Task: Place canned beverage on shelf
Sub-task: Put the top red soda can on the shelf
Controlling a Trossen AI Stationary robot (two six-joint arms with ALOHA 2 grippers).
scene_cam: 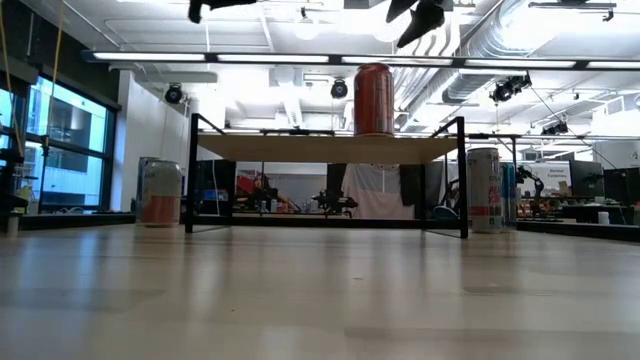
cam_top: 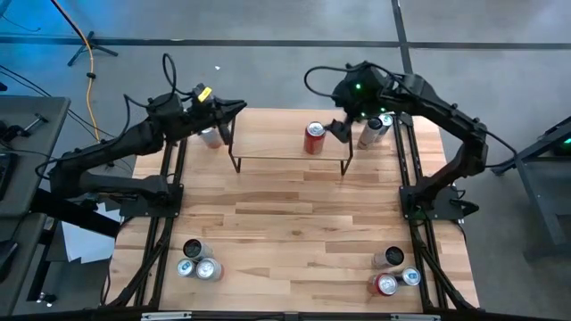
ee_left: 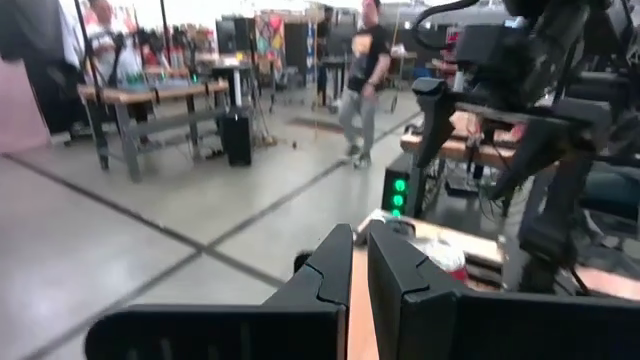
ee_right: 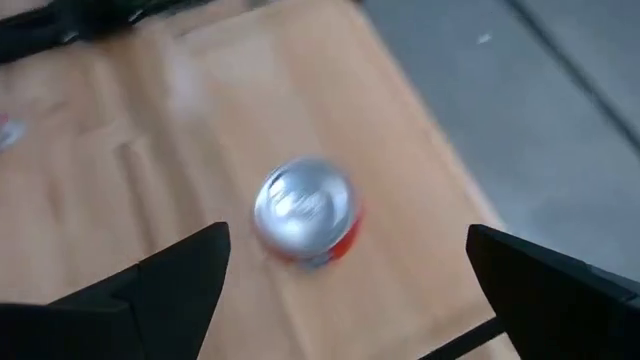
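A red canned beverage (cam_top: 314,138) stands upright on the light wood top of the shelf (cam_top: 285,150), toward its right end; the low view shows the can (scene_cam: 373,100) on the plank (scene_cam: 300,148). My right gripper (cam_top: 343,127) hangs open above and just right of the can, clear of it. In the right wrist view the can's silver top (ee_right: 305,212) lies ahead of the spread fingers (ee_right: 180,280). My left gripper (cam_top: 234,109) is shut and holds nothing, raised over the shelf's far left corner; its shut fingers (ee_left: 360,265) point level toward the right arm.
A silver can (cam_top: 373,131) stands on the table right of the shelf. Another can (cam_top: 211,136) stands left of it, partly under the left arm. Groups of cans sit at the near left corner (cam_top: 196,261) and the near right corner (cam_top: 393,272). People move in the room behind.
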